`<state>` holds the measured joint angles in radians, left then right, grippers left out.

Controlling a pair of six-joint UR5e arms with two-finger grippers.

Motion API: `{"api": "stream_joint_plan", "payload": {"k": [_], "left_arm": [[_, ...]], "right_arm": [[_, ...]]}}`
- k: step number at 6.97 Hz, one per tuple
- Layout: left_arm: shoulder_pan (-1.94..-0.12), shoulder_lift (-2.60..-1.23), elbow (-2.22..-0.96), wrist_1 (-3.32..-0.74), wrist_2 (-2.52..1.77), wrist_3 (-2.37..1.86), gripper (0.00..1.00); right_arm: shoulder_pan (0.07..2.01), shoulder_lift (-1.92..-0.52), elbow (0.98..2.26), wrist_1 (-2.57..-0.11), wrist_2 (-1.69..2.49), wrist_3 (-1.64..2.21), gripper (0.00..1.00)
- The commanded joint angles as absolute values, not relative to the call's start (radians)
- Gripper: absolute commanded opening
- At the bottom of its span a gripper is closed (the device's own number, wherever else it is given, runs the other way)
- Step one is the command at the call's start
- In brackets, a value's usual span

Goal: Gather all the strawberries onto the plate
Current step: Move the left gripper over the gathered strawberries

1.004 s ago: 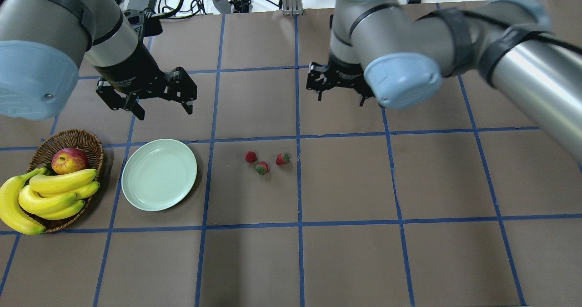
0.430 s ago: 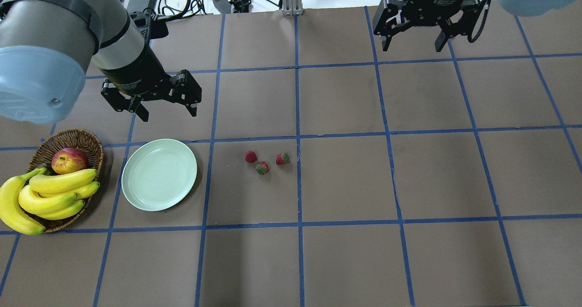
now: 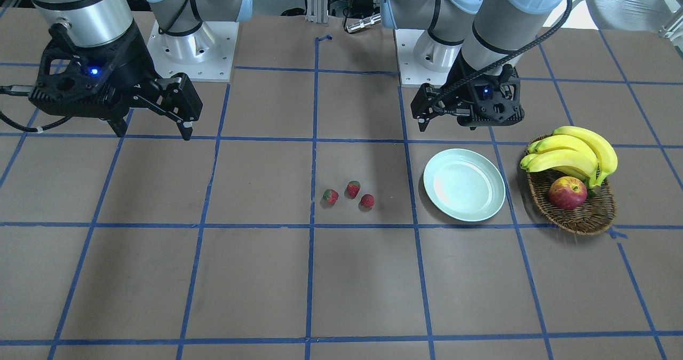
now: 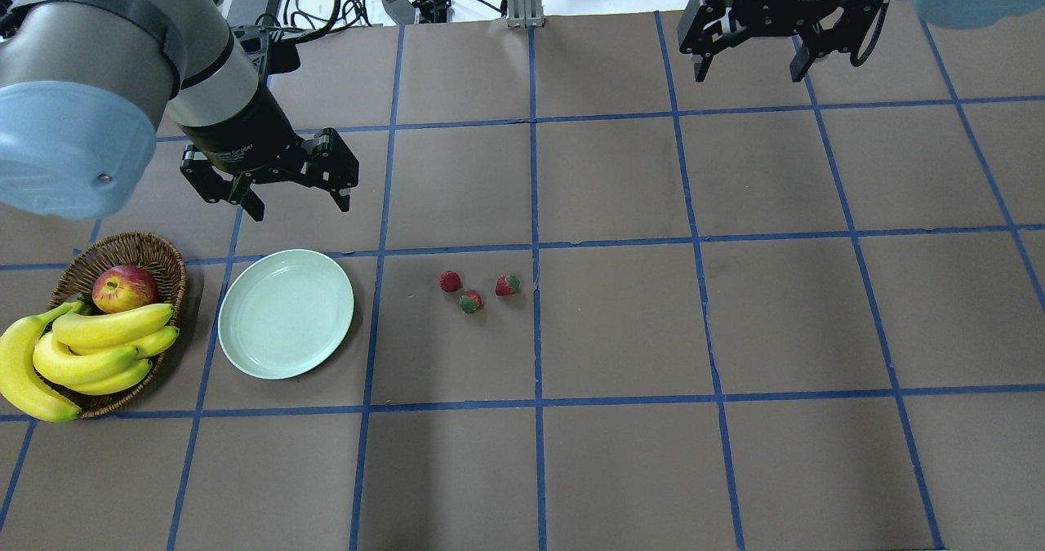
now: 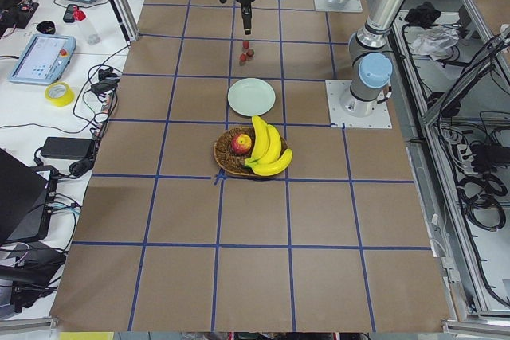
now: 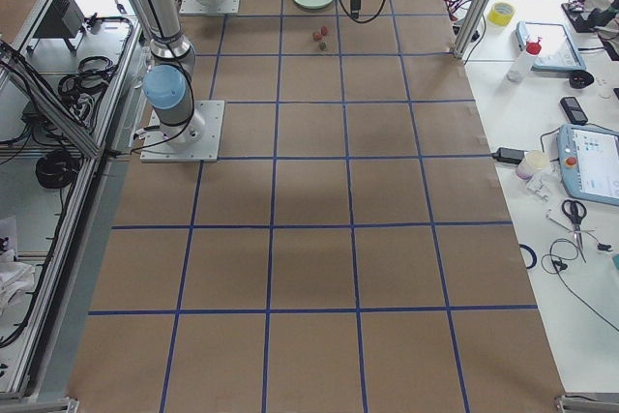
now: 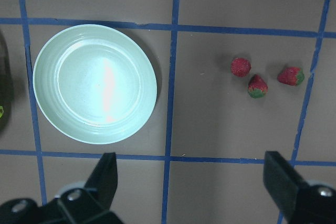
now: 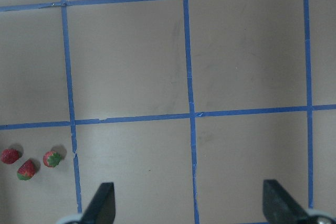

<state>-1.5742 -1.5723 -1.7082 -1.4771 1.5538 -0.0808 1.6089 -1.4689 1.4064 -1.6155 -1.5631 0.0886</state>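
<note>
Three small red strawberries (image 4: 450, 281) (image 4: 470, 301) (image 4: 507, 285) lie close together on the brown table, right of the plate; they also show in the front view (image 3: 352, 189) and the left wrist view (image 7: 256, 86). The pale mint-green plate (image 4: 286, 314) is bare. My left gripper (image 4: 298, 206) hangs open and empty just behind the plate. My right gripper (image 4: 749, 76) is open and empty at the far right back of the table, well away from the strawberries, which sit at the lower left of its wrist view (image 8: 27, 170).
A brown wicker basket (image 4: 122, 247) left of the plate holds a red-yellow apple (image 4: 124, 287) and a bunch of bananas (image 4: 90, 347). Cables and a power brick lie beyond the table's back edge. Blue tape lines grid the table.
My right arm has swung from the table's middle to the back right, uncovering that area. My left gripper has shifted only slightly. The strawberries and plate have not moved.
</note>
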Motion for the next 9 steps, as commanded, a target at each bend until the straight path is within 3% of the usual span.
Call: {"api": "stream_joint_plan", "payload": {"k": [1,3,9], "left_arm": [[-1.583,-1.626,-1.817,-1.272,1.528,-0.133,1.0],[-1.595,-1.687,-1.943,-1.067,1.5,-0.271,1.0],[-1.66,-1.891,-1.953,-0.876,1.387,-0.433,1.0]], "right_arm": [[1.608,-1.468,1.41,-1.632,-1.566,0.08,1.0],[1.608,-1.482,1.414,-1.614,-1.565,0.081,1.0],[1.608,-1.496,1.43,-1.608,-1.578,0.083,1.0]]}}
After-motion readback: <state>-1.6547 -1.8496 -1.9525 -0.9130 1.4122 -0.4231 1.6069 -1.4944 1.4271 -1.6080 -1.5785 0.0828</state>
